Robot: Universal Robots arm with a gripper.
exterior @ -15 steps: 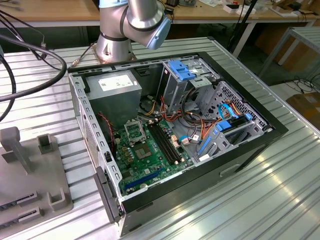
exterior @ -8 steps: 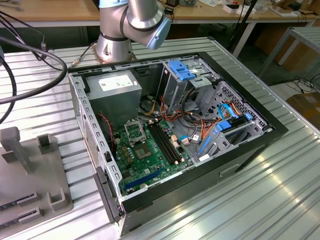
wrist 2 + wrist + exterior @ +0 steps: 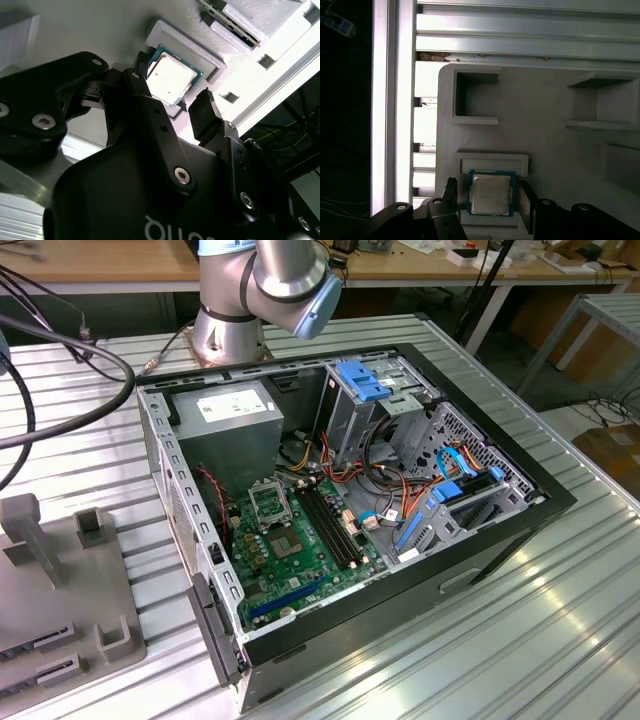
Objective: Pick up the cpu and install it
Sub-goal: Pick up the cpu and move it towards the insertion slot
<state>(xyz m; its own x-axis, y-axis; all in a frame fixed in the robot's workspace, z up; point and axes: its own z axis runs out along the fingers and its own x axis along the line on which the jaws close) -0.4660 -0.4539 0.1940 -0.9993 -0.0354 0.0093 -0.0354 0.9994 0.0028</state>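
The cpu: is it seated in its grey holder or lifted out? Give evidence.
Seated: the cpu lies flat in the grey holder, the open gripper straddling it.

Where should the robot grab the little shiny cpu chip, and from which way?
By two opposite edges, straight down from above. The cpu lies flat, metal top up, in a shallow pocket of the grey holder, so probably only its thin sides can be pinched. In the first wrist view the open gripper straddles it, a finger on each side.
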